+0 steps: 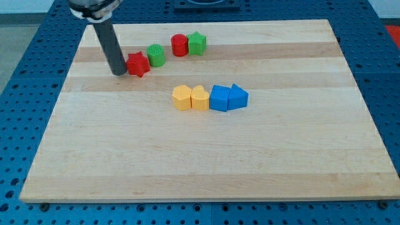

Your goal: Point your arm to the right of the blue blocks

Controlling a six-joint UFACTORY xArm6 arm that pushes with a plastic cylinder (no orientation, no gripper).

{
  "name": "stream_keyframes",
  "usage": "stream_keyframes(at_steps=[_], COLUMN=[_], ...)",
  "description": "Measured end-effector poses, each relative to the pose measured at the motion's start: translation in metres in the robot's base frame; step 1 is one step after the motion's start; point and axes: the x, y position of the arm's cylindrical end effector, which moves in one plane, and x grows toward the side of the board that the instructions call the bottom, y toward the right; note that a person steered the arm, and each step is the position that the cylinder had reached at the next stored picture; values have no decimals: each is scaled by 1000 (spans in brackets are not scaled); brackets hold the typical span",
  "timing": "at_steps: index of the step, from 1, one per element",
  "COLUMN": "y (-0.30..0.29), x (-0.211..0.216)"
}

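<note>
Pale wooden board (206,156) on blue perforated bench. No jaws to open or clench: just my tip (119,73), touching red star block (138,64). Blue blocks (228,97) well off toward view's lower right, beside yellow blocks (190,98). Task barely begun; whole traverse past them left.

Right of the blue blocks (228,98) the board (300,137) lies open; yellow blocks (190,98) close their left.

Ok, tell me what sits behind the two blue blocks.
Behind the blue blocks, toward the view's top, only bare board shows. Their rear faces are hidden. My tip is far left.
</note>
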Motion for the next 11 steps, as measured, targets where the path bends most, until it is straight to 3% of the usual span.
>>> stream_keyframes(at_steps=[3, 5, 7, 10, 11], y=[20, 24, 106, 281, 293], x=[6, 76, 133, 127, 104])
